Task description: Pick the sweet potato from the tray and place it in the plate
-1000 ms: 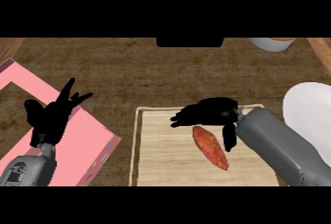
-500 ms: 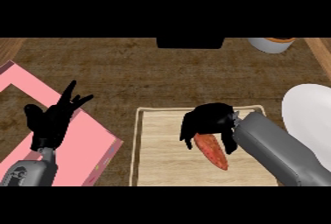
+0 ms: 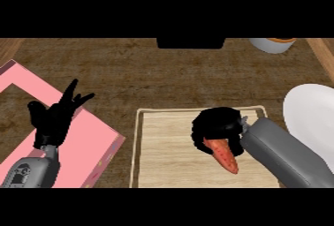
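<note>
**Gripping the sweet potato over the tray**

Curling round the upper end of the sweet potato (image 3: 224, 155), the right hand (image 3: 218, 129) sits over the middle of the tray (image 3: 163, 150) in the head view. Its black fingers wrap the root so that only the lower, tapered part shows, pointing toward five o'clock. The long axis of the sweet potato runs from about eleven to five o'clock, roughly in line with the grey right forearm. I cannot tell whether the tip is touching the tray or just clear of it.

From the hand, the plate (image 3: 312, 119) lies toward three o'clock, beyond the tray's right edge, and the right hand is by far the nearer one to it. The coming move, as I judge it, is a lift and a carry to the right.

The sweet potato is orange-red, smooth and pointed. A pale wood grain and a raised light rim mark the flat rectangular tray. The plate is white, round and glossy, cut off by the view's right edge.

At nine o'clock the left hand (image 3: 55, 121) rests open, fingers up, above a pink board (image 3: 88, 152) on the brown counter (image 3: 163, 79).
</note>
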Robot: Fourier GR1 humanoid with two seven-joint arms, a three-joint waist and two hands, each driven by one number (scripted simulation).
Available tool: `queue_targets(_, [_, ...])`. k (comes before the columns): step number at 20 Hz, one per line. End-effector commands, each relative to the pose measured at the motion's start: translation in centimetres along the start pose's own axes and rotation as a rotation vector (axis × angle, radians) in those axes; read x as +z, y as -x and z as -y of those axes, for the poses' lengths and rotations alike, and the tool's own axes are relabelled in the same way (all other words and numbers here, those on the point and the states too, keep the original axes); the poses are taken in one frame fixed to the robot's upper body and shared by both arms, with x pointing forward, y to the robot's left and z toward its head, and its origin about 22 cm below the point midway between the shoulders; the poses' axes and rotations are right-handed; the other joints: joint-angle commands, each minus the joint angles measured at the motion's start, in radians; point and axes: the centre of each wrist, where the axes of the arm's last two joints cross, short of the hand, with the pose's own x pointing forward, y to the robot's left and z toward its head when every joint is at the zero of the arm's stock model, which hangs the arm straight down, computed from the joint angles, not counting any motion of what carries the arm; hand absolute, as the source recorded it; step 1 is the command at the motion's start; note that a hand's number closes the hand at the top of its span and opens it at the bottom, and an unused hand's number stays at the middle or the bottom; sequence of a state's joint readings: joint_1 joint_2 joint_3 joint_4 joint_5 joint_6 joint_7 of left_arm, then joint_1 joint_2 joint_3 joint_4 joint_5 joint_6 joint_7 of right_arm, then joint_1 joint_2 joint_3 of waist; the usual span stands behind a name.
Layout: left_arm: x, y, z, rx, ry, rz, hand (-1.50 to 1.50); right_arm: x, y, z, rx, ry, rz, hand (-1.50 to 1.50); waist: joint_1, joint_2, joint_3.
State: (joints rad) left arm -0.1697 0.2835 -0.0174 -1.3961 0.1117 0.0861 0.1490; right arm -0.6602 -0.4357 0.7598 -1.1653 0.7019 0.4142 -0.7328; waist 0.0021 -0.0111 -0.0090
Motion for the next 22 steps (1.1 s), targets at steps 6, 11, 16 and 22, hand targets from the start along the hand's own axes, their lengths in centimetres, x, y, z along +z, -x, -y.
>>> queue_targets(6, [0.7, 0.9, -1.6, 0.021, -0.073, -0.032, 0.0, 7.8, 4.5, -2.9, -0.264, 0.467, -0.782, 1.5, -0.095, 0.002, 0.009])
queue_targets(11, [1.4, 1.8, -1.7, 0.016, -0.084, -0.065, 0.0, 9.0, 4.5, 0.6, -0.232, 0.907, -1.156, 1.5, -0.096, -0.024, 0.007])
queue_targets(16, [0.9, 1.1, -1.5, 0.015, -0.065, -0.044, 0.0, 10.4, 3.0, 5.7, 0.006, 1.252, -1.424, 1.5, -0.074, -0.016, 0.004])
queue_targets(22, [0.9, 1.1, -0.5, 0.01, -0.04, -0.031, 0.0, 9.2, 0.2, 4.9, -0.064, 1.489, -1.636, 1.5, -0.06, -0.009, 0.007])
